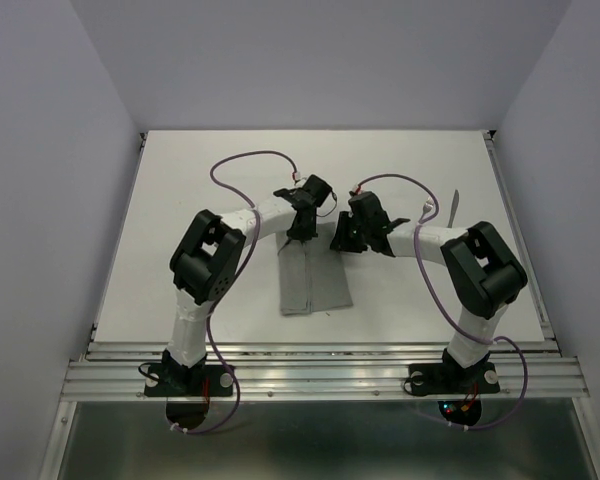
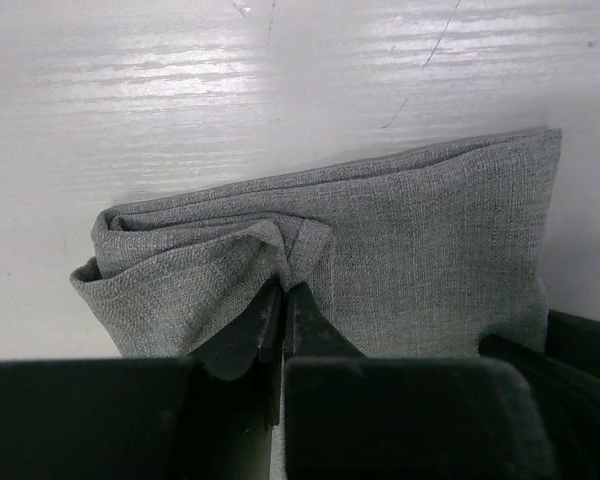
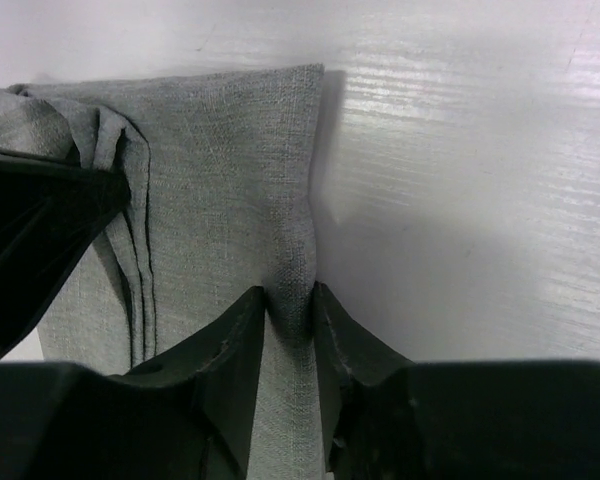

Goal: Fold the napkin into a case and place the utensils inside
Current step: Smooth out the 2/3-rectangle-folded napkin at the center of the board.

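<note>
The left gripper (image 2: 285, 292) was pressed together, pinching a bunched fold of the grey napkin (image 2: 430, 240). The right gripper (image 3: 290, 300) stood narrowly parted, with the napkin's right edge puckered and nipped between its fingers. The napkin lay as a folded, layered strip at mid-table (image 1: 180, 200) between the two arms, both grips at its far end. A slim silver utensil (image 1: 454, 206) lay well apart to the right; fork or knife could not be determined.

Bright, even light. Streaky glare on tabletop (image 2: 180, 80) beyond left pincer (image 2: 283, 292); pincer body nearest lens dark, out of focus.
</note>
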Motion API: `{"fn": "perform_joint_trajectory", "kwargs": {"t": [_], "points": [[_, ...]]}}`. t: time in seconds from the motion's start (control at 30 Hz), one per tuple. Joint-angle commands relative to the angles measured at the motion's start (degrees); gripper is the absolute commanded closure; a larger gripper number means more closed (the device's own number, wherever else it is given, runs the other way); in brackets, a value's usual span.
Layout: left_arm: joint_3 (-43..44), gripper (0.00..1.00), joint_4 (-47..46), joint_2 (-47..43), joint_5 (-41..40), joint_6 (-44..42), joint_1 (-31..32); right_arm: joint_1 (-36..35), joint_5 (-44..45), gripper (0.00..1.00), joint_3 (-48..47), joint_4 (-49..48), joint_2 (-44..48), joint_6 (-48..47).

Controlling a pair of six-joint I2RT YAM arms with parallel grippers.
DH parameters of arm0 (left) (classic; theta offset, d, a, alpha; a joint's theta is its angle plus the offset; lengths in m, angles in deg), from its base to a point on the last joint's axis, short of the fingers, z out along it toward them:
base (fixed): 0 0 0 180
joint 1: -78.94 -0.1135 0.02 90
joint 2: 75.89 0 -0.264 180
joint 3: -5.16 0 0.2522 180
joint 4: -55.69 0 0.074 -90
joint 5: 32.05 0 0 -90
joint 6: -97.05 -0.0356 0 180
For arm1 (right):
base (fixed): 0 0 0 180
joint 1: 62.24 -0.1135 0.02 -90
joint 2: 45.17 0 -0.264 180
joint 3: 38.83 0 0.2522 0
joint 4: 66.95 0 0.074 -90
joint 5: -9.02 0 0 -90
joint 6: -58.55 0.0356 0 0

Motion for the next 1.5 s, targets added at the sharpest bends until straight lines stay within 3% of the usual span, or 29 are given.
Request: {"fn": "perform_joint_trajectory", "kwargs": {"t": [0.0,0.03,0.1,0.63,0.93,1.03,1.23,1.47], "points": [[3.56,1.0,0.91,0.41,-1.28,0.71,0.09,-0.92,-0.79,0.7,1.27,-0.29,0.12,-0.28],[4.08,1.0,1.35,0.67,-1.37,0.8,0.17,-0.92,-0.87,0.77,1.44,-0.38,0.12,-0.28],[4.7,1.0,1.7,0.85,-1.63,0.97,0.0,-0.92,-0.61,0.83,1.53,-0.38,0.12,-0.28],[4.88,1.0,1.79,0.59,-2.87,2.29,-1.58,-0.92,0.09,0.92,2.15,-0.38,0.04,0.34],[5.58,1.0,2.14,1.47,-1.2,0.98,-1.85,-0.92,0.36,0.92,1.53,-0.29,0.03,0.25],[5.14,0.86,2.14,0.77,-0.14,0.27,-1.85,-0.92,0.62,0.91,1.36,-0.2,0.21,0.25],[5.32,0.81,3.28,-1.78,1.18,-0.78,-1.41,-0.92,1.5,0.89,1.62,0.15,0.56,0.16],[6.99,0.61,5.04,-3.98,2.06,-2.89,-0.79,-0.92,1.76,0.88,1.71,0.5,0.65,0.43]]}}
